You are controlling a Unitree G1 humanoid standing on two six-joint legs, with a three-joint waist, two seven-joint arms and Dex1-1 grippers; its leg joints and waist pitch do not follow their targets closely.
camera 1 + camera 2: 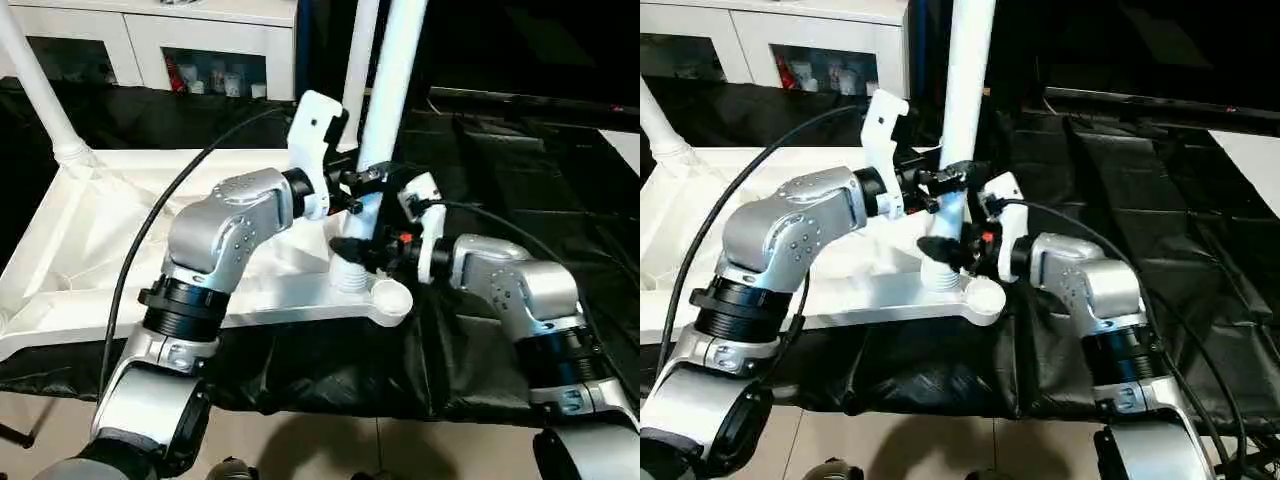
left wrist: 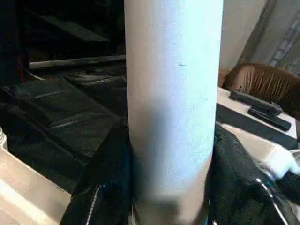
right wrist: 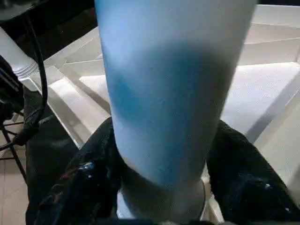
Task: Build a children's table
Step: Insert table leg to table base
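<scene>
The white table top [image 1: 110, 230] lies ribbed side up on a black cloth. One white leg [image 1: 392, 90] stands upright at its near right corner, its lower end [image 1: 349, 274] just beside a round corner socket [image 1: 392, 298]. My left gripper [image 1: 362, 183] is shut on this leg higher up. My right gripper [image 1: 362, 250] is shut on it lower down, near the base. In each wrist view black fingers [image 2: 101, 187] [image 3: 248, 178] flank the tube. A second leg [image 1: 30, 80] stands in the far left corner. A third leg [image 1: 358, 60] rises behind the held one.
The black cloth [image 1: 520, 170] covers the work surface to the right. White cabinets [image 1: 200, 40] line the back wall. A black cable [image 1: 150, 230] arcs over my left arm. Floor tiles [image 1: 320, 450] show below the front edge.
</scene>
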